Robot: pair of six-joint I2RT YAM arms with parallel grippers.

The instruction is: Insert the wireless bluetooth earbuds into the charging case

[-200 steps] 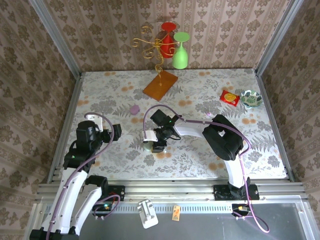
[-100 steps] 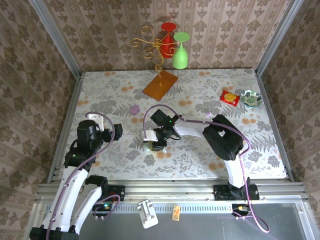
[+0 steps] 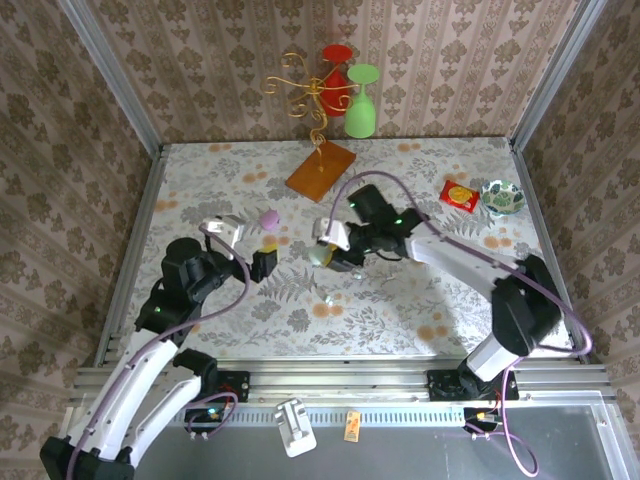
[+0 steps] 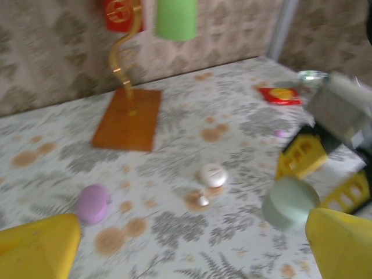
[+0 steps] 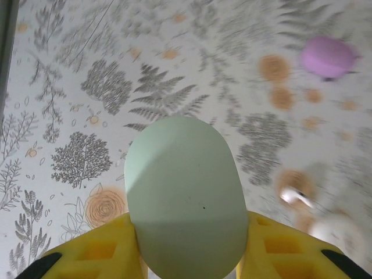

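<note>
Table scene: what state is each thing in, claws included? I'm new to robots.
left claw: open, empty.
right claw: shut on pale green case.
pale green case: closed, gripped.
purple case: closed, on the table.
white case: looks closed, on the table.
earbud: loose on the table, outside any case.
green glass: hanging upside down from gold stand.
red glass: hanging upside down too.

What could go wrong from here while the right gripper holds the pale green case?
1. The pale green case is smooth and rounded and only pinched in the right gripper, so it might slip or twist out.
2. The earbud lies loose on the table beside the white case; the open left gripper, facing it, could knock it away.
</note>
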